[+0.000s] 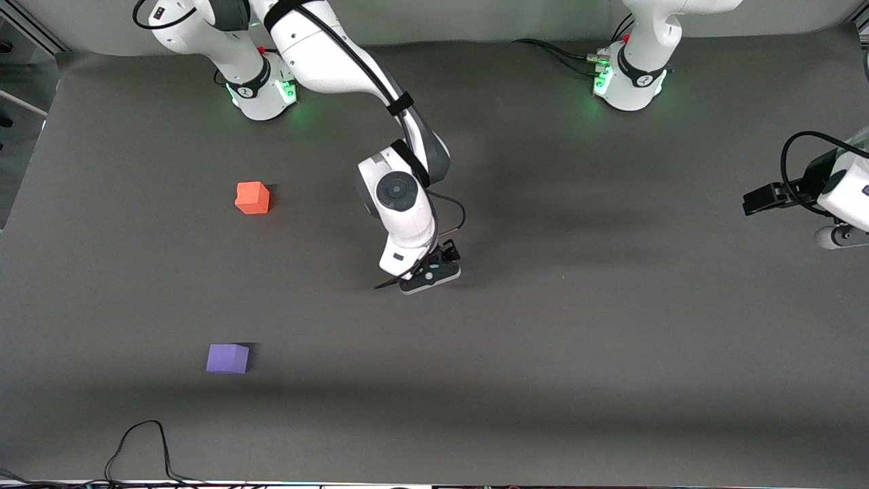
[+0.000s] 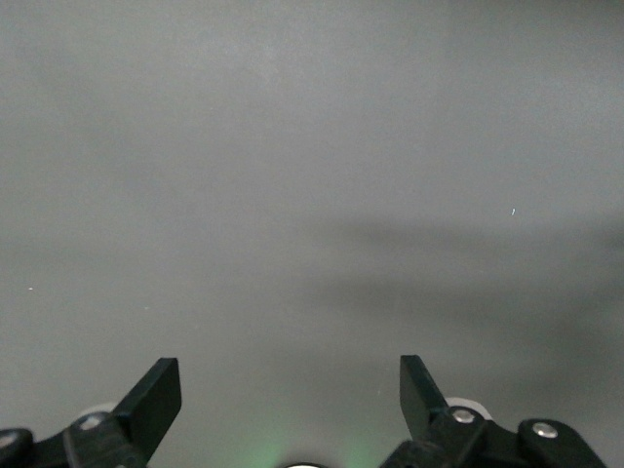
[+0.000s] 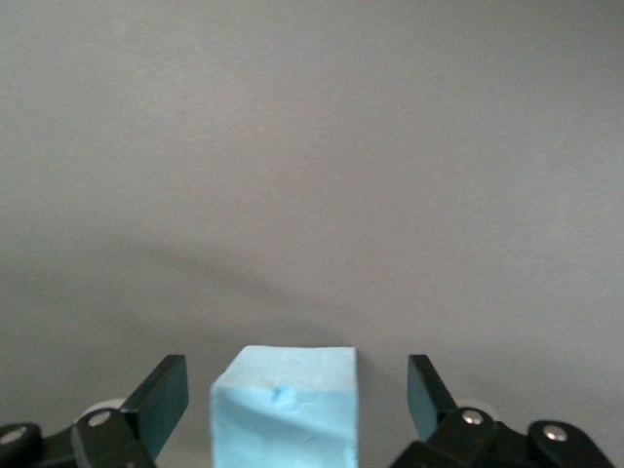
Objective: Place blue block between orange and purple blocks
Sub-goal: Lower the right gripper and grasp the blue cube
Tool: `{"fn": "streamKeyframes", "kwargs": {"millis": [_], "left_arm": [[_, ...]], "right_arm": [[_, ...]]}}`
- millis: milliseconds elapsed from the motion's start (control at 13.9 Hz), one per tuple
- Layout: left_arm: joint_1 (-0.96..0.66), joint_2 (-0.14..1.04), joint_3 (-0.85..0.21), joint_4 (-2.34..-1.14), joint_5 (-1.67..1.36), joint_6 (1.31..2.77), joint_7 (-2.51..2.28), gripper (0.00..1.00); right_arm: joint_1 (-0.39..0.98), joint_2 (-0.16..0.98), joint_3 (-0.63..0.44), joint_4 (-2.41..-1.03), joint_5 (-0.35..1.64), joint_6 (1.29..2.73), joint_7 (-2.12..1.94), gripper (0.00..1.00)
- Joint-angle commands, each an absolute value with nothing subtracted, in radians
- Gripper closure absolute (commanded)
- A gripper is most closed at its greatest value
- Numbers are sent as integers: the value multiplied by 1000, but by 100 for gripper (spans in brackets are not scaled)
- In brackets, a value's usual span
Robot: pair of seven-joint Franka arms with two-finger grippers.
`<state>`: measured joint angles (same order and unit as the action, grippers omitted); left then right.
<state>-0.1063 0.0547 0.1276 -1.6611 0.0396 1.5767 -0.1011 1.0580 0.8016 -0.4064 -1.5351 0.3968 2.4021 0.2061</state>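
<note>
We see the right gripper [image 3: 290, 409] low over the middle of the table [image 1: 611, 339], fingers spread wide — the blue block [image 3: 285, 408] sits between them, ungripped. The orange block [image 1: 252, 197] and purple block [image 1: 227, 358] lie toward the right arm's end, well apart. The left gripper [image 2: 290, 400] waits wide open by the table's edge at the left arm's end.

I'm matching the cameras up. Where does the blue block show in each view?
Front view: not visible; the right arm's hand covers that spot mid-table.
Left wrist view: not in it, only bare mat.
Right wrist view: blue block on the mat between the open right gripper fingers, untouched.
Shared landmark: the right gripper.
</note>
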Motion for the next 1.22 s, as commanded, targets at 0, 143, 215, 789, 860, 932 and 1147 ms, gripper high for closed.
{"fn": "streamKeyframes", "kwargs": {"millis": [0, 143, 215, 789, 860, 932, 1147], "left_arm": [[-110, 64, 129, -1632, 54, 1548, -84, 0], [-118, 64, 129, -1632, 54, 1548, -86, 0], [-120, 64, 129, -1631, 54, 1548, -87, 0], [-118, 64, 126, -1626, 54, 1528, -84, 0], [-121, 64, 126, -1626, 54, 1528, -84, 0], [-121, 64, 126, -1626, 54, 1528, -86, 0], [-121, 64, 126, -1626, 54, 1528, -84, 0]], "right_arm": [[1081, 770, -413, -1589, 431, 2418, 178, 0], [1081, 770, -413, -1601, 433, 2416, 179, 0], [1083, 769, -413, -1612, 431, 2413, 178, 0], [1063, 762, -416, -1625, 433, 2407, 178, 75], [1045, 735, -420, -1624, 433, 2369, 175, 75], [1007, 697, -422, -1623, 433, 2299, 145, 75], [837, 563, -431, -1632, 430, 2084, -38, 75]]}}
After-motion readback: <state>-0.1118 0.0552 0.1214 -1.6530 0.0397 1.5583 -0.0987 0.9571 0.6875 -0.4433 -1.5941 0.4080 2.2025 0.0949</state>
